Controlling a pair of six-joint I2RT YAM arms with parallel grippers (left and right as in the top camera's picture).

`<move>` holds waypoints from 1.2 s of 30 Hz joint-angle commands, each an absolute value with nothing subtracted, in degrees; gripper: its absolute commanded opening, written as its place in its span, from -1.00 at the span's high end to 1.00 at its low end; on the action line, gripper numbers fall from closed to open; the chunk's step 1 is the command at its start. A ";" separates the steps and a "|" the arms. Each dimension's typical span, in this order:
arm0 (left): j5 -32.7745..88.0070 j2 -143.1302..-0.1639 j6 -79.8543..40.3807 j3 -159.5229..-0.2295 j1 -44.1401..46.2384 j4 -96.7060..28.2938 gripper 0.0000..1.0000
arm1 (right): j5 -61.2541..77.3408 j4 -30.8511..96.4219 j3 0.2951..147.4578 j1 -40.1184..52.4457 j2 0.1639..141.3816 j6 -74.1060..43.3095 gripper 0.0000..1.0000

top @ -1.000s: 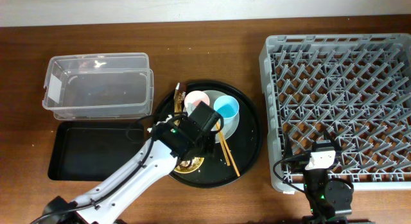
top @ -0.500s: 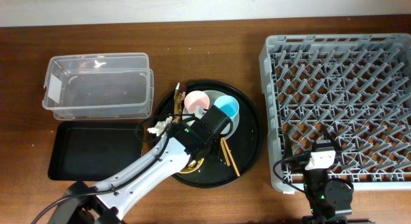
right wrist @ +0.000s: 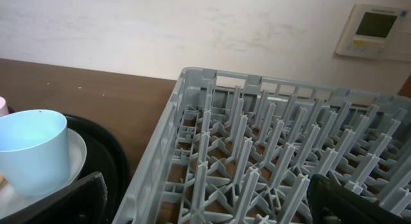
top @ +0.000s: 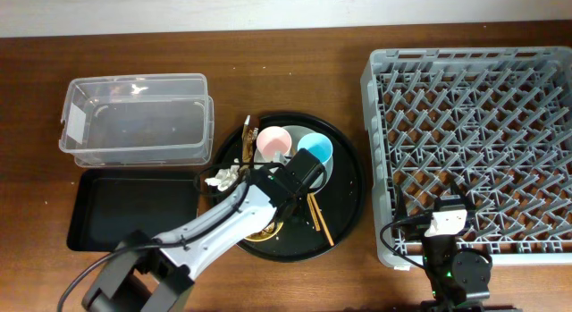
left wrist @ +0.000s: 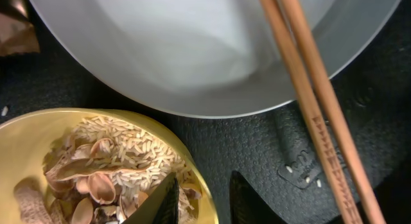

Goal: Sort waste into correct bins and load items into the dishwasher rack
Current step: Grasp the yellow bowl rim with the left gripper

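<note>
In the left wrist view the yellow bowl [left wrist: 38,131] holds the rice-and-shell food scraps [left wrist: 109,166]. My left gripper [left wrist: 204,185] straddles its right rim, one finger inside and one outside, still partly open. From overhead the bowl [top: 264,230] shows only partly beneath the left gripper [top: 279,207]. Chopsticks [left wrist: 314,95] lie across the pale plate [left wrist: 192,51]; a wrapper [left wrist: 13,28] shows at the top left. The pink cup [top: 273,140] and blue cup [top: 315,149] stand on the plate. A tissue [top: 223,177] lies beside the arm. My right gripper [right wrist: 212,208] hangs open over the rack's [top: 474,151] near left corner.
The large round black tray [top: 349,205] carries the dishes. To its left are the clear tub [top: 134,120] and, in front of it, the shallow black tray [top: 125,214]. The rack's grey wall [right wrist: 160,160] stands between my right gripper and the blue cup [right wrist: 32,153].
My left wrist has swung a little to the right over the round tray, uncovering the tissue, and its jaws have closed slightly. The right arm has not moved.
</note>
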State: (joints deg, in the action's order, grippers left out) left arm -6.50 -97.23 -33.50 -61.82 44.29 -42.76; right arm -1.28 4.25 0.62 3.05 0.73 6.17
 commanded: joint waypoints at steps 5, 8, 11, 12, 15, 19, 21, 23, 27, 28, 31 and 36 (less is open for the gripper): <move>-6.90 -99.48 -33.87 -62.72 45.34 -42.63 0.58 | -2.00 4.54 0.32 3.42 0.43 5.91 -0.97; -6.90 -99.63 -33.87 -62.72 45.95 -42.65 0.66 | -2.00 4.54 0.32 3.42 0.40 5.91 -0.97; -6.92 -99.63 -33.87 -62.67 46.65 -42.68 0.71 | -2.00 4.54 0.32 3.42 0.40 5.91 -0.97; -6.92 -99.63 -33.87 -62.65 46.78 -42.68 0.71 | -2.00 4.54 0.32 3.42 0.43 5.91 -0.97; -6.94 -99.63 -33.87 -62.65 46.87 -42.81 0.71 | -2.00 4.54 0.32 3.42 0.43 5.91 -0.97; -7.11 -99.63 -33.85 -62.59 46.87 -43.66 0.71 | -2.00 4.54 0.32 3.42 0.40 5.91 -0.97; -7.81 -99.63 -33.85 -62.37 46.87 -44.21 0.70 | -2.00 4.54 0.32 3.42 0.40 5.91 -0.97; -7.99 -99.63 -33.87 -61.82 46.87 -44.21 0.70 | -2.00 4.54 0.32 3.42 0.40 5.91 -0.97; -7.97 -99.63 -33.87 -61.60 46.87 -43.92 0.70 | -2.00 4.54 0.32 3.42 0.40 5.91 -0.97; -7.97 -99.63 -33.85 -61.60 46.87 -43.70 0.70 | -2.00 4.56 0.32 3.42 0.40 5.91 -0.97; -7.97 -99.63 -33.85 -61.60 46.87 -43.77 0.71 | -2.00 4.56 0.32 3.42 0.43 5.91 -0.97; -7.97 -99.63 -33.85 -61.60 46.87 -43.99 0.99 | -2.00 4.54 0.32 3.42 0.40 5.91 -0.97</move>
